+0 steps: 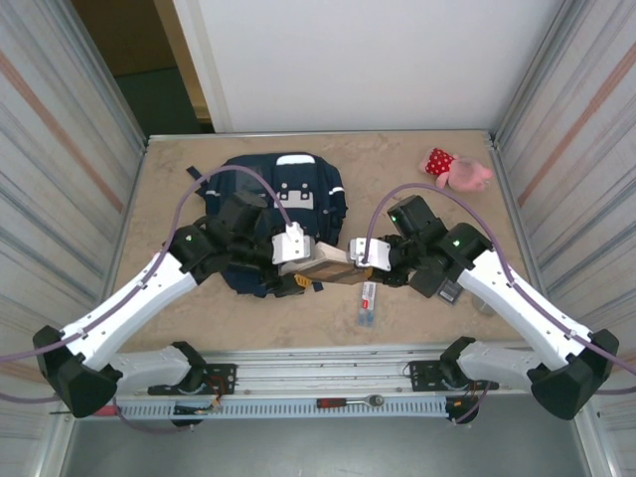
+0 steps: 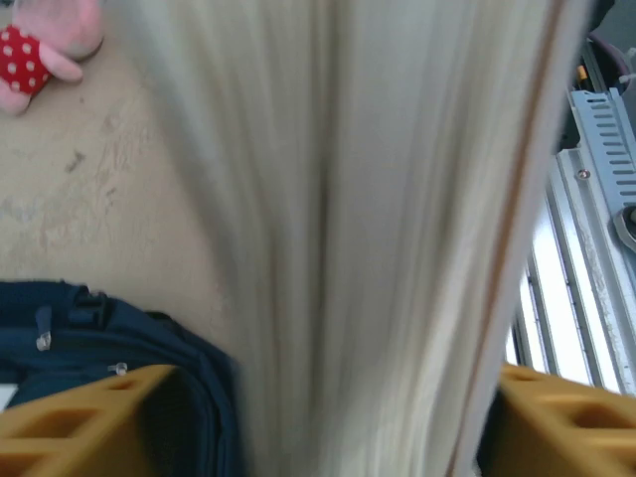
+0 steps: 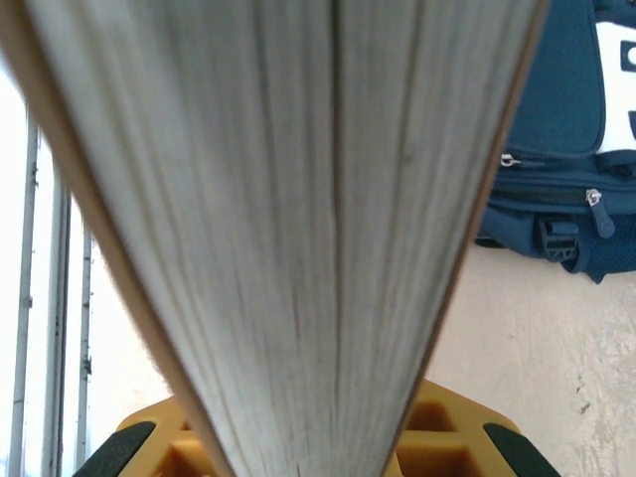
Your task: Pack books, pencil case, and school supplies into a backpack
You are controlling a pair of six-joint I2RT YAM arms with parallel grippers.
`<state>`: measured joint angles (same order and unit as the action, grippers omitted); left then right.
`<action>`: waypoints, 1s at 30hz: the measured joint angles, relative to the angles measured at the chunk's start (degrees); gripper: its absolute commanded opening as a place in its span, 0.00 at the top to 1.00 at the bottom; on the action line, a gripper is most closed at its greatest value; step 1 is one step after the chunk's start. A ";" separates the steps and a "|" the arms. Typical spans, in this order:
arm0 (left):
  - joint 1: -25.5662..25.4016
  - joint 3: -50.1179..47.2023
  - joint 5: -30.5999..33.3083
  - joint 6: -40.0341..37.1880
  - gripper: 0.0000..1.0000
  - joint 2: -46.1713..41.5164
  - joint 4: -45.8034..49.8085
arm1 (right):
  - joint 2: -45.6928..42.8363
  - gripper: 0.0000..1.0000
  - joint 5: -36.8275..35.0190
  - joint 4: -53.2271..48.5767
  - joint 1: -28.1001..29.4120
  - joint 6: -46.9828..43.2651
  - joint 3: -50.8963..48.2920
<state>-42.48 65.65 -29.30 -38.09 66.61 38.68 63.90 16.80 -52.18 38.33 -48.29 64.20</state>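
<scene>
1. The book [image 1: 320, 264] is held between both grippers over the near middle of the desk [image 1: 417, 149], just in front of the backpack [image 1: 283, 194].
2. The left gripper [image 1: 295, 258] is clamped on the book's left end.
3. The right gripper [image 1: 358, 256] is clamped on its right end, with the page edges between the yellow fingers [image 3: 467, 437].
4. The white pack [image 1: 368, 302] lies by the near edge.
5. A pink plush [image 1: 457, 169] sits in the far right corner.

Both arms reached inward, grippers nearly meeting.
Left gripper [image 1: 301, 266] pointed toward 3 o'clock, fingers [image 2: 84, 417] straddling one end of a book [image 1: 323, 263], grip unclear; right gripper [image 1: 353, 260] pointed toward 9 o'clock, fingers [image 3: 467, 442] pressed on the other end.
</scene>
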 measured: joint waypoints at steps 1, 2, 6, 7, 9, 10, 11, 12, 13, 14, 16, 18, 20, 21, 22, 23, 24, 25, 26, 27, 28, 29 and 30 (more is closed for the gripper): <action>-0.04 -0.15 -0.28 0.24 0.82 0.07 -0.72 | 0.04 0.97 0.20 0.24 -0.07 0.09 0.07; 0.07 -0.66 -0.90 0.81 0.94 -0.02 -2.01 | 0.04 0.91 0.83 0.46 -0.48 0.31 0.09; 4.72 -4.33 -6.88 4.28 1.00 -1.64 -7.34 | -0.46 0.38 7.69 2.32 -6.19 3.76 0.07; 6.86 -5.95 -8.98 5.49 1.00 -2.56 -8.74 | -1.03 0.31 9.77 3.37 -8.44 4.79 -0.07; 11.30 -9.33 -13.00 8.52 1.00 -4.72 -11.67 | -3.80 0.20 16.17 7.32 -15.10 8.96 -1.99; 12.72 -10.40 -14.29 9.75 1.00 -5.53 -12.83 | -5.40 0.17 18.86 9.27 -17.86 11.32 -3.37; 14.19 -11.58 -16.17 11.47 1.00 -6.54 -14.40 | -7.43 0.13 21.62 11.78 -20.79 14.51 -5.35; 15.06 -12.37 -17.97 12.92 1.00 -7.34 -16.02 | -9.60 0.09 24.61 14.58 -23.34 18.18 -7.69; 15.50 -12.83 -19.41 14.08 1.00 -7.91 -17.25 | -11.17 0.08 27.06 16.85 -25.07 20.68 -9.62; 15.82 -13.18 -21.22 15.50 1.00 -8.44 -18.88 | -13.00 0.07 29.92 19.98 -26.84 24.65 -12.13; 16.02 -13.77 -24.33 18.45 1.00 -9.07 -22.49 | -15.63 0.06 34.18 25.53 -28.79 31.52 -16.52; 16.20 -14.51 -27.28 22.12 1.00 -9.31 -27.21 | -17.46 0.05 37.09 30.40 -29.35 37.99 -20.37; 16.20 -15.21 -29.03 25.59 1.00 -9.29 -31.47 | -18.38 0.05 38.84 33.18 -29.29 42.21 -22.45; 16.20 -15.50 -29.66 27.06 1.00 -9.25 -33.14 | -18.75 0.05 39.50 34.23 -29.03 43.95 -23.02; 16.20 -15.58 -30.16 28.37 1.00 -9.16 -34.42 | -19.08 0.05 40.17 35.19 -28.61 45.59 -23.34; 16.20 -15.58 -30.80 29.57 1.00 -8.98 -35.69 | -19.39 0.05 40.68 36.59 -28.00 47.23 -23.52; 16.20 -15.58 -31.34 30.51 1.00 -8.76 -36.65 | -19.58 0.06 41.09 37.73 -27.30 48.41 -23.61; 16.20 -15.58 -31.85 31.36 1.00 -8.55 -37.55 | -19.74 0.08 41.68 39.26 -26.34 49.88 -23.65; 16.20 -15.58 -32.46 32.26 1.00 -8.28 -38.49 | -19.80 0.10 42.23 41.09 -25.38 51.34 -23.74; 16.20 -15.58 -32.81 33.05 1.00 -8.07 -39.23 | -19.78 0.13 42.84 43.06 -24.48 52.87 -23.91; 16.20 -15.65 -33.24 34.14 1.00 -7.85 -40.50 | -19.65 0.18 43.47 45.31 -23.50 54.49 -24.22; 16.20 -15.78 -33.57 35.30 1.00 -7.65 -41.92 | -19.32 0.25 44.00 47.47 -22.64 56.02 -24.50; 16.20 -15.89 -33.81 36.30 1.00 -7.50 -43.12 | -18.93 0.34 44.61 49.24 -21.97 57.24 -24.74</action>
<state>-26.28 49.76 -63.11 -1.78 59.11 -4.45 44.97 61.41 -2.94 16.36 8.95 39.46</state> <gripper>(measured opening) 0.158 0.794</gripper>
